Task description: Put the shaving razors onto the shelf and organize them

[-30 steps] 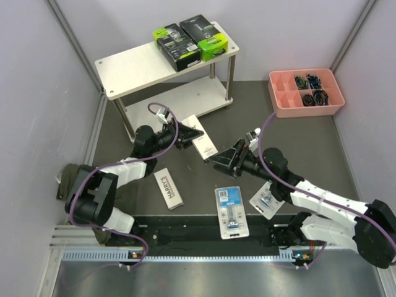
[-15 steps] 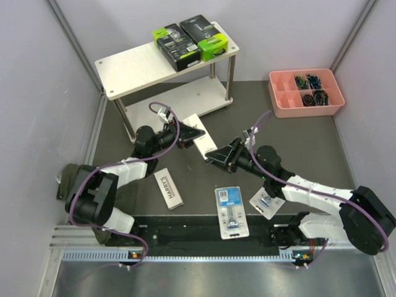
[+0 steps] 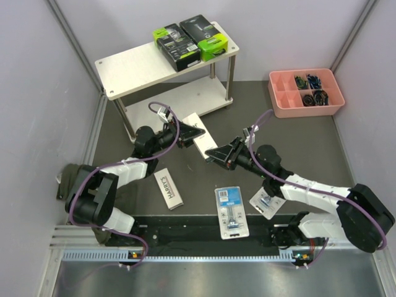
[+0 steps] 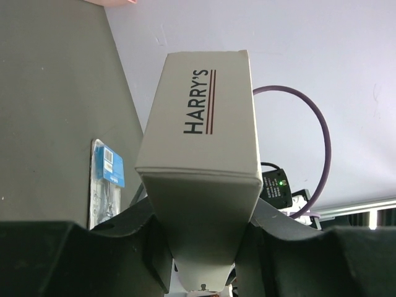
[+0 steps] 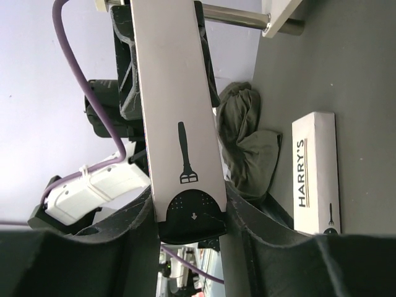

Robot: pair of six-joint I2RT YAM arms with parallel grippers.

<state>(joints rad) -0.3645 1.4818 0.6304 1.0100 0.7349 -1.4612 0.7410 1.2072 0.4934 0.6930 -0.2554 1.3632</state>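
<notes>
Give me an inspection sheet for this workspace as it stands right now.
Surface: dark grey table, no spills seen.
Job's things: the shelf carries two black-and-green packs at the right end of its top board. One loose box and two blister packs lie on the table. The held box hangs between the arms.
Clutter: pink tray with small dark items; dark cloth beside the left arm.
Tools: left tool grips the held box; right tool clamps its other end.
Cables: a purple cable loops off each arm; no snag seen.
Surroundings: pale walls; nothing else seen.
</notes>
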